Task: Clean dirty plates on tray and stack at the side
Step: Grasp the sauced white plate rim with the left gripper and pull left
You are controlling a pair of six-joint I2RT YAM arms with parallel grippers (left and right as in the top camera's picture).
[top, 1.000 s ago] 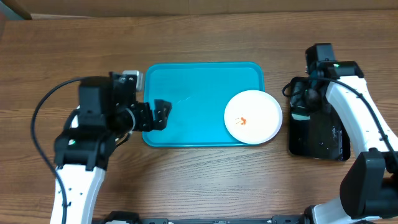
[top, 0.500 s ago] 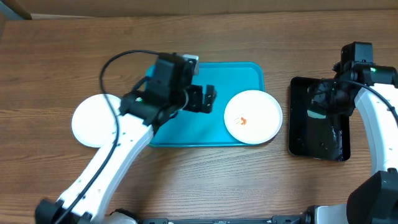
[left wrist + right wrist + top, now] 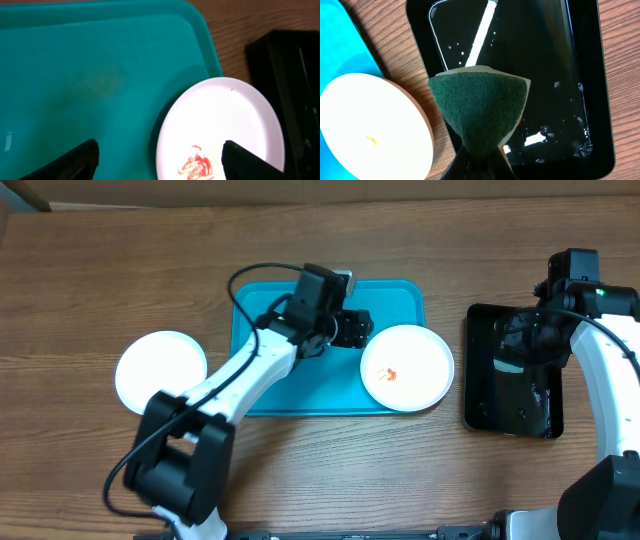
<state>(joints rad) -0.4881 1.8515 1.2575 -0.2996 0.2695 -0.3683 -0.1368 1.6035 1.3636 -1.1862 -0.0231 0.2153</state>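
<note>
A white plate (image 3: 407, 367) with an orange-red smear (image 3: 390, 374) lies at the right end of the turquoise tray (image 3: 290, 385), overhanging its rim. A clean white plate (image 3: 160, 372) rests on the table left of the tray. My left gripper (image 3: 358, 330) hovers open over the tray at the dirty plate's upper-left edge. In the left wrist view its fingers (image 3: 70, 162) straddle the smear (image 3: 196, 165) on the plate (image 3: 220, 125), apart from it. My right gripper (image 3: 479, 167) is shut on a green sponge (image 3: 479, 112) above the black tray (image 3: 545, 75).
The glossy black tray (image 3: 510, 415) holds water and stands right of the turquoise tray, a strip of bare wood between them. The left arm stretches diagonally across the turquoise tray's left half. The right arm (image 3: 600, 380) runs along the table's right edge.
My left arm swung right from the table's left side, uncovering the clean plate, across the tray to the dirty plate, jaws narrowing slightly. The right arm shifted right early on and then stayed.
</note>
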